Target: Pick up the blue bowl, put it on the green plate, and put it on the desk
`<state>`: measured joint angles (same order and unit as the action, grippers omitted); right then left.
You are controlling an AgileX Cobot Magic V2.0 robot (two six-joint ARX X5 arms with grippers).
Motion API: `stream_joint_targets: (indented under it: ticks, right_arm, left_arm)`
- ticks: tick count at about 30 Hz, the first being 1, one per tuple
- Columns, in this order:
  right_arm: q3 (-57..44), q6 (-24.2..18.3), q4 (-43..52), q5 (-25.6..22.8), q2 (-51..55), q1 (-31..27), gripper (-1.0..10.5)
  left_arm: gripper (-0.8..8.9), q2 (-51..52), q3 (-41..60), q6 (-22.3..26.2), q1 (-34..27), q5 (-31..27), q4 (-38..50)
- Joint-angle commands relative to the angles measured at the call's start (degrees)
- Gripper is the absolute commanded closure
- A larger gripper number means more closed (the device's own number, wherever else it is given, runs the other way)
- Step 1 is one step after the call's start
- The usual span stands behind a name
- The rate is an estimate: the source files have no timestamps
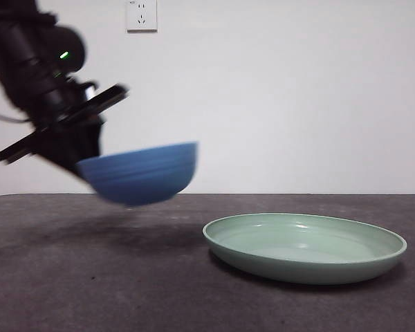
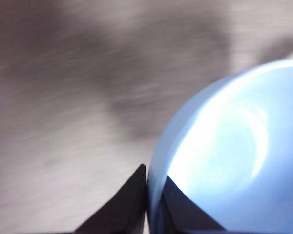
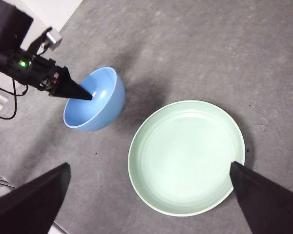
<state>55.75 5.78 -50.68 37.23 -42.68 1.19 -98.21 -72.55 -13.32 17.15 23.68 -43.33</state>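
The left hand [image 1: 90,162] is clamped on the rim of the blue bowl [image 1: 142,173], which is lifted off the surface [image 1: 90,290], tilted and blurred, beside the green plate [image 1: 304,247]. The right hand [image 3: 149,195] hangs spread wide above the plate. No writing is legible.

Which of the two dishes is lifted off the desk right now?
The blue bowl, tilted in the air in the left pincer. The green plate lies flat on the desk.
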Motion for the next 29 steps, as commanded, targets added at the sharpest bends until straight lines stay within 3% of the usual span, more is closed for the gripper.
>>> stream_joint_targets:
  ticks: [1,4,16,22,29]
  right_arm:
    - [0.9,-0.7,0.5,-0.2,-0.3,0.2,4.3]
    - [0.9,-0.7,0.5,-0.2,-0.3,0.2,4.3]
    - [0.9,-0.7,0.5,-0.2,-0.3,0.2,4.3]
    - [0.9,-0.7,0.5,-0.2,-0.3,0.2,4.3]
    - [0.9,-0.7,0.5,-0.2,-0.3,0.2,4.3]
  left_arm:
    - [8.04,-1.3,-4.6,-0.9,4.0,-2.8,-0.8]
    - [8.04,-2.2,-8.3,-0.9,8.5,-5.9,-0.9]
    - [8.04,-19.1,-31.6,-0.9,22.3,-7.0,-8.5]
    - [8.05,-30.3,-45.2,0.3,25.2,-10.1,-17.4]
    - [8.05,-32.9,-45.5,1.8,25.6,-10.2,-19.5]
